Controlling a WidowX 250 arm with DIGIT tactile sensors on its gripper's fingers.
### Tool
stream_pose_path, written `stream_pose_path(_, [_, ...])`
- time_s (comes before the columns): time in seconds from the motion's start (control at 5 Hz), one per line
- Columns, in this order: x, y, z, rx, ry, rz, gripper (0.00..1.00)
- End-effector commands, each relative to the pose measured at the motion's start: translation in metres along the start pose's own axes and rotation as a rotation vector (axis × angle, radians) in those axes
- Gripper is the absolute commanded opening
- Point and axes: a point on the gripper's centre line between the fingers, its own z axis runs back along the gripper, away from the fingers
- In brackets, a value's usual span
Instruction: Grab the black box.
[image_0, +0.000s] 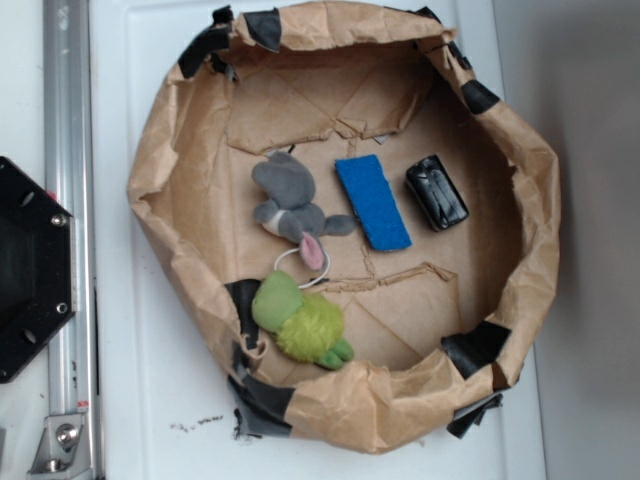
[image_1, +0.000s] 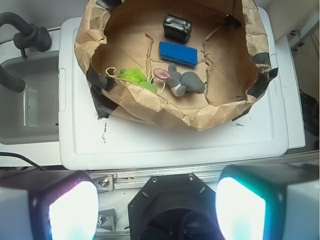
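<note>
Wrist view: claw (image_1: 155, 210) spread wide, empty, high over the base.
Black box (image_0: 437, 192) lies far ahead in the paper basin (image_0: 180, 150), just beside the sponge (image_0: 372, 202).

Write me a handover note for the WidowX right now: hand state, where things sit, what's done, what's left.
Hand: open and empty, fingers spread wide, held back over the robot base, outside the brown paper enclosure.
Black box: lying on the paper floor, untouched, at the far side of the enclosure from the base. The blue sponge lies close beside it with a small gap between them.
Also inside: grey plush mouse next to the sponge, green plush toy against the paper wall.
Done: nothing yet, no approach made.
Left: reach over the paper wall, come down on the black box without catching the sponge, close and lift.
</note>
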Motion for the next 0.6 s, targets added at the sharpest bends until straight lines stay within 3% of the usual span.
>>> stream_pose_path(0.0, [0.0,0.0,0.0,0.0,0.0,0.0,1.0])
stream_pose_path(0.2, [0.049,0.012,-0.008,0.0,-0.016,0.088,1.0])
stream_pose_path(0.4, [0.087,0.025,-0.021,0.044,-0.022,0.176,1.0])
